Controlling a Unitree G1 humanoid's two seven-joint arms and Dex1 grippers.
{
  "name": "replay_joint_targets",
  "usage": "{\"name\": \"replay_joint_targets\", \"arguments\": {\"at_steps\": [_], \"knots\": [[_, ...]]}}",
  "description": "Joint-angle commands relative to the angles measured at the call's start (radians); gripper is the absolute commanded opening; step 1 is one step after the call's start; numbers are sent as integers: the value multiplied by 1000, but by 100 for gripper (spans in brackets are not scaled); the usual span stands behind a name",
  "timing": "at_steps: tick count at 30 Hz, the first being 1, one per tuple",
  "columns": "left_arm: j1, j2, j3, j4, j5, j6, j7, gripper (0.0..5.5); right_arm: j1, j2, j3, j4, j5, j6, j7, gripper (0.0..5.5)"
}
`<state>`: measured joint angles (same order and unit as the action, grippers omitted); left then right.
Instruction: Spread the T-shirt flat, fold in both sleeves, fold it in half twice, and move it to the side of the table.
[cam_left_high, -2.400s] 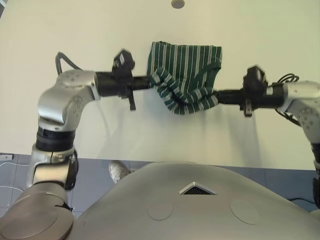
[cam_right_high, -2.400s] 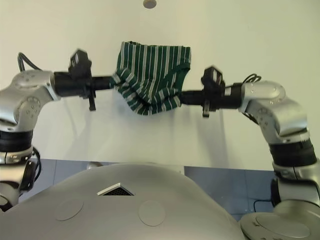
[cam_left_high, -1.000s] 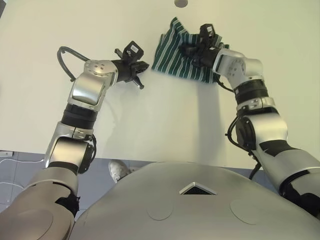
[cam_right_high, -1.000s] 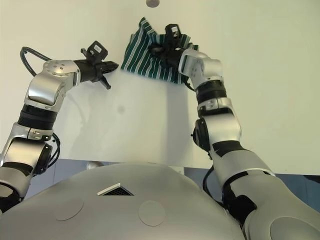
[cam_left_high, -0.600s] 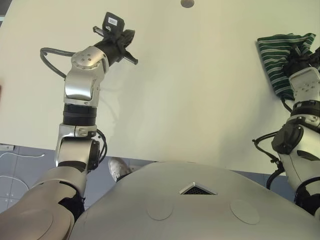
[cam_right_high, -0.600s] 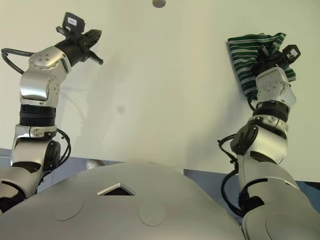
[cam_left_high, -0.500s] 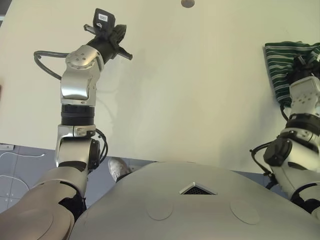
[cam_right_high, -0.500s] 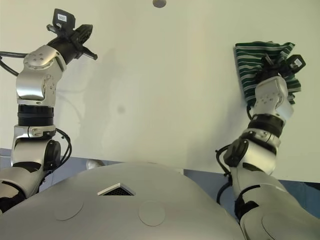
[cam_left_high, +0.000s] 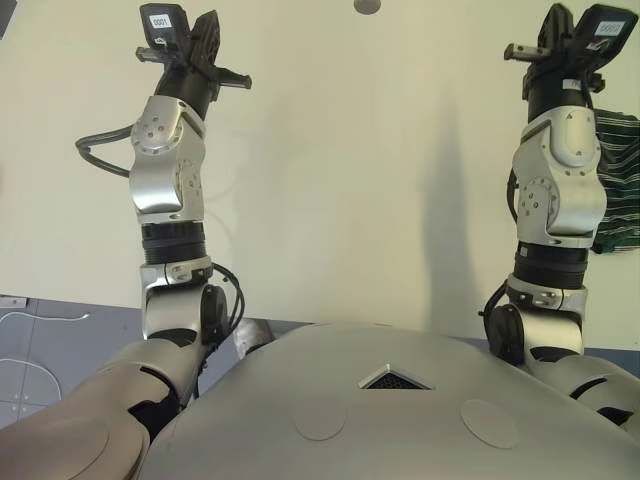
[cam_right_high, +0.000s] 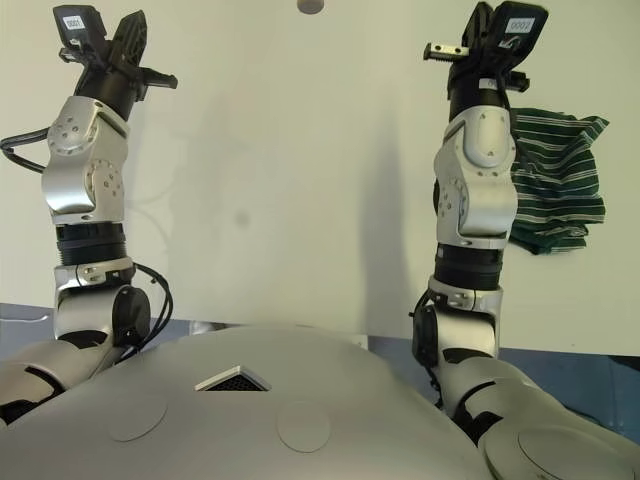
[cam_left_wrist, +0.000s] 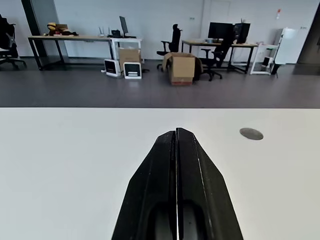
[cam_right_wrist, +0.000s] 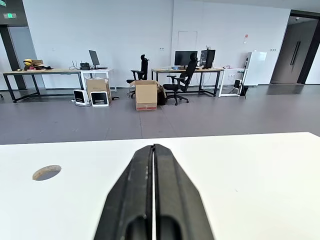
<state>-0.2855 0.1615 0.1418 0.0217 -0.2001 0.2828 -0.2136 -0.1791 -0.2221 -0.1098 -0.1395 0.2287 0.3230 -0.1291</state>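
Note:
The green T-shirt (cam_right_high: 556, 180) with white stripes lies folded in a small bundle near the right side of the white table (cam_left_high: 340, 170). No gripper touches it. My right gripper (cam_right_high: 482, 22) is raised high above the table, left of the shirt, fingers pressed together and holding nothing. In the right wrist view the right gripper (cam_right_wrist: 153, 147) has its black fingers meeting in a thin seam. My left gripper (cam_left_high: 207, 24) is held up over the table's left part, far from the shirt. It is also shut and holds nothing, as the left gripper (cam_left_wrist: 175, 132) shows in its wrist view.
A round grommet hole (cam_left_high: 367, 6) sits at the far middle of the table. Beyond the far edge is an office floor with desks, chairs and a cardboard box (cam_left_wrist: 182, 68). Grey floor tiles (cam_left_high: 40, 330) lie below the near edge.
The right gripper carried the shirt from the table's middle to its right side, let go and rose. The left gripper released the shirt earlier, swung left and lifted.

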Motion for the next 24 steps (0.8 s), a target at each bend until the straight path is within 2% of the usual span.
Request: {"name": "replay_joint_targets", "arguments": {"at_steps": [1,8,18,24], "knots": [[11,-25,-20,-51,16,1,39,2,-1,-2,10,-34,-36,-5,33,2],[55,-91,-20,-81,22,-14,125,2,-43,16,12,10,-53,27,72,2],[140,-202,-40,-133,35,-56,239,2,-120,-28,31,60,-78,82,169,2],[146,-177,-50,-128,41,-63,212,2,-94,-11,13,40,-104,83,140,2]]}}
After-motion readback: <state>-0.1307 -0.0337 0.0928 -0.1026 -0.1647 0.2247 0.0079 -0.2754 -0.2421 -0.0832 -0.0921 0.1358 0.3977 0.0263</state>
